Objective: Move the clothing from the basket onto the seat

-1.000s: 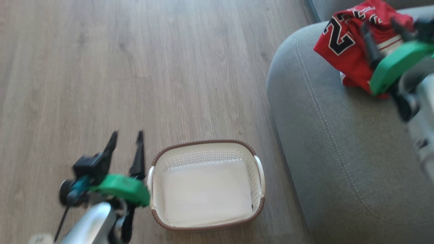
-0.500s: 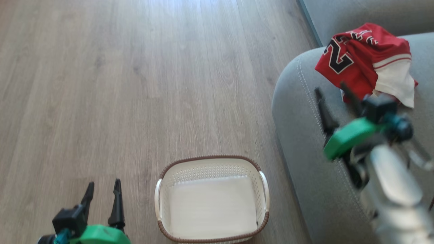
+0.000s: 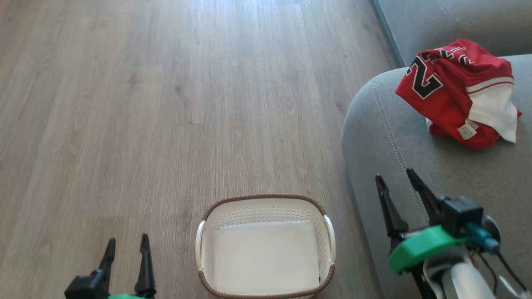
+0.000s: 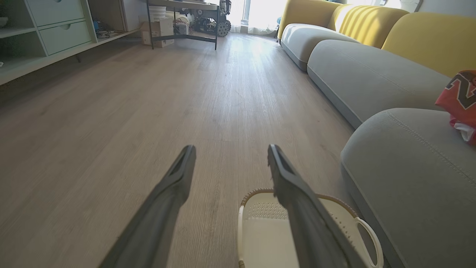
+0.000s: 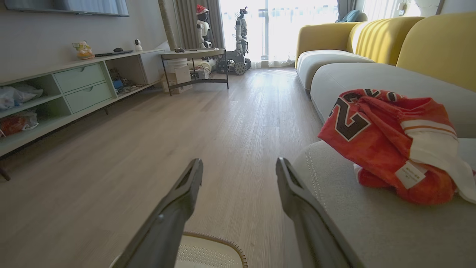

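Lying on the grey fabric sofa seat point(image 3: 395, 145), the red white-trimmed basketball clothing point(image 3: 455, 93) sits at one o'clock from the nearer right gripper point(image 3: 394, 174), fingers spread and empty like the left gripper point(image 3: 128, 238) beside the white perforated plastic basket point(image 3: 266, 197).

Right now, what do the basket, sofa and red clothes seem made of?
The basket looks like matte white moulded plastic: rows of small holes, with a brown woven-look rim. The sofa seems covered in grey woven fabric: fine grain, pale double stitching. The clothing looks like thin synthetic knit, probably polyester: it crumples into soft folds.
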Tool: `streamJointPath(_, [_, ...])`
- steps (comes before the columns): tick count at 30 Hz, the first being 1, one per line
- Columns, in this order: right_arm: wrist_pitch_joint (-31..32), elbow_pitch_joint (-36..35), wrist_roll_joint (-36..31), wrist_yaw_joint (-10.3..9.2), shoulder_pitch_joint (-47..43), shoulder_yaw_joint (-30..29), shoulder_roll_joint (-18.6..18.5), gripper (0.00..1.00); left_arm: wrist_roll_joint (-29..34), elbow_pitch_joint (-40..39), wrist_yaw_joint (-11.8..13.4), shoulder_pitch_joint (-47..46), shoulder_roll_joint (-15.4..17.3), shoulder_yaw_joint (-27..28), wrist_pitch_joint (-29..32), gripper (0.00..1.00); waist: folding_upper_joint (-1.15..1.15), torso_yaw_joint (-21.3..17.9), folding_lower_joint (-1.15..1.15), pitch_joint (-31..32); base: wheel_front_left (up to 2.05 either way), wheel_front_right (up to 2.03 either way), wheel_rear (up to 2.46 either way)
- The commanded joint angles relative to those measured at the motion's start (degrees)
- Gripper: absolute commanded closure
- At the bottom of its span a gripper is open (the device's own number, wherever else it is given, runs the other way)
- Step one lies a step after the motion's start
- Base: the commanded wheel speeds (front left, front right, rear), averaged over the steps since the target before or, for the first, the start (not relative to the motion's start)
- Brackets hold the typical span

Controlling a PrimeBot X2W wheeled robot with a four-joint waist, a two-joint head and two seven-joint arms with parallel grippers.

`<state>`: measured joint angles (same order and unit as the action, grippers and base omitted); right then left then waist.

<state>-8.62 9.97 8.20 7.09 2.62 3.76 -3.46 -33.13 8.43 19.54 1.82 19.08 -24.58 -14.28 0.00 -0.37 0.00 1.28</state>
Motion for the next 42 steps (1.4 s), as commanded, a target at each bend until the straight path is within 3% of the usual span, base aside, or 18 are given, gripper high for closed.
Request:
streamJointPath(1, [0.06, -3.11, 0.60, 0.40, 0.53, 1.15, 0.54, 0.00, 0.75, -1.83, 0.43, -1.32, 0.52, 2.77, -0.72, 0.00, 0.00, 0.07, 0.00, 0.06, 0.00, 0.00, 0.00])
streamJointPath(7, [0.34, -5.72, 2.15, 0.40, -4.02, 0.32, 0.56, 0.00, 1.31, -1.63, 0.19, -0.23, -0.17, 3.04, -0.72, 0.00, 0.00, 0.38, 0.00, 0.55, 0.00, 0.00, 0.00])
streamJointPath(19, [-0.14, -5.96, 3.37, 0.40, -6.04, -0.07, 0.57, 0.00, 0.39, 1.27, -2.95, -1.21, 0.09, 3.08, -0.52, 0.00, 0.00, 0.47, 0.00, 0.48, 0.00, 0.00, 0.00])
streamJointPath(42, [-1.23, -3.52, 3.71, 0.40, -4.99, -0.14, 0.58, 0.00, 3.13, 2.49, -3.55, -4.73, 0.28, 3.19, -0.68, 0.00, 0.00, 0.29, 0.00, 0.94, 0.00, 0.00, 0.00])
